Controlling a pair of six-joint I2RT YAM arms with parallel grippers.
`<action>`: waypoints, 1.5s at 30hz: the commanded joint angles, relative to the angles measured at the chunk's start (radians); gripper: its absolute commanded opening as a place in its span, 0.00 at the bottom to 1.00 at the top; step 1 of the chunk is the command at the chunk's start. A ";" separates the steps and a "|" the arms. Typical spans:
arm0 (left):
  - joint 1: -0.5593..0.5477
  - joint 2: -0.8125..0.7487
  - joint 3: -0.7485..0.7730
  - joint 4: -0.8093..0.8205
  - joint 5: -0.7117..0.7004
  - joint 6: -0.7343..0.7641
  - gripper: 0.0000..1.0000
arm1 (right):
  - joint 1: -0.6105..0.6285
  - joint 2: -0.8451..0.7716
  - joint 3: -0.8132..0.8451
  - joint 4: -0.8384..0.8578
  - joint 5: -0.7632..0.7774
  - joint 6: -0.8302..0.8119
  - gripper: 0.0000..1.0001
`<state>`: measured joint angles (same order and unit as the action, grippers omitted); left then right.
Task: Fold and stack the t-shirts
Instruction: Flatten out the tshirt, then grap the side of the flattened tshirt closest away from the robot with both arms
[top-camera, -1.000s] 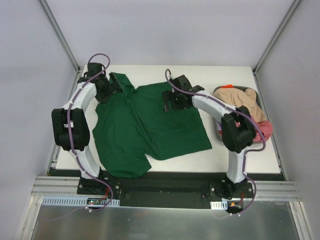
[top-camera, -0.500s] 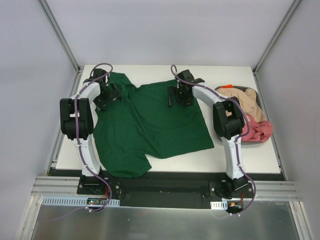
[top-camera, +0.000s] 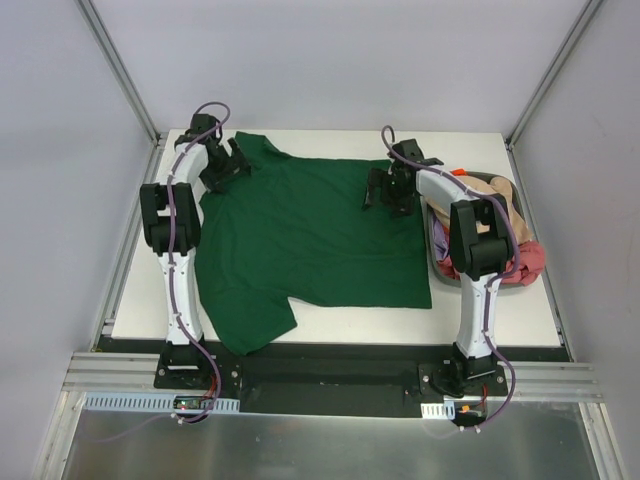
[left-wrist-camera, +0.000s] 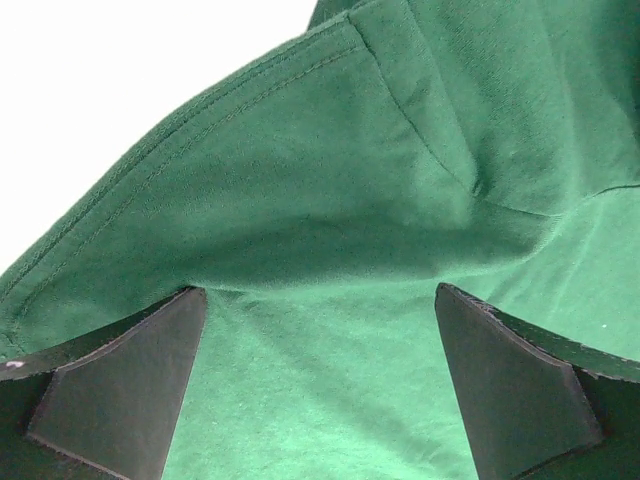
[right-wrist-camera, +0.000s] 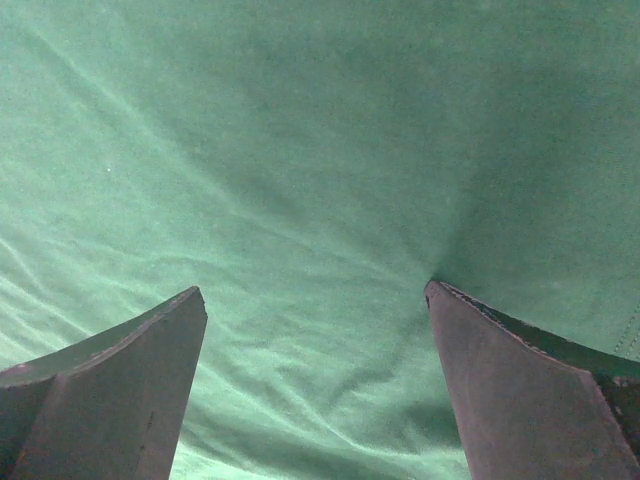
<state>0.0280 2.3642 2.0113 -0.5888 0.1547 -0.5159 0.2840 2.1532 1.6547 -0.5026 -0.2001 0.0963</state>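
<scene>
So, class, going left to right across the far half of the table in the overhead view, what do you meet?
left claw → dark green t-shirt → right claw → beige t-shirt

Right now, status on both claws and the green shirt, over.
Left claw, right claw open at green t-shirt. Spread out, unfolded. Other shirts heaped right.

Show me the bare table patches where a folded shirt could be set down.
Widest: the near right corner of the white table, bordered by the hem of the large dark green cloth t-shirt and the heap of beige and pink-red shirts. A narrow strip runs along the far edge. Centre and right side are crowded.
</scene>
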 joint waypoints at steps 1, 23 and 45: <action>0.006 0.136 0.111 -0.043 0.069 0.007 0.99 | -0.042 0.042 -0.010 -0.094 0.030 0.025 0.96; 0.024 0.228 0.426 -0.043 0.109 0.011 0.99 | -0.023 0.139 0.436 -0.351 0.091 -0.087 0.96; -0.026 -1.526 -1.376 0.029 -0.104 -0.199 0.99 | 0.297 -1.183 -0.898 0.125 0.515 0.181 0.96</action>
<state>0.0010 1.0008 0.9310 -0.5014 0.0231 -0.6392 0.5907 1.1454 0.9218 -0.5491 0.2489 0.1429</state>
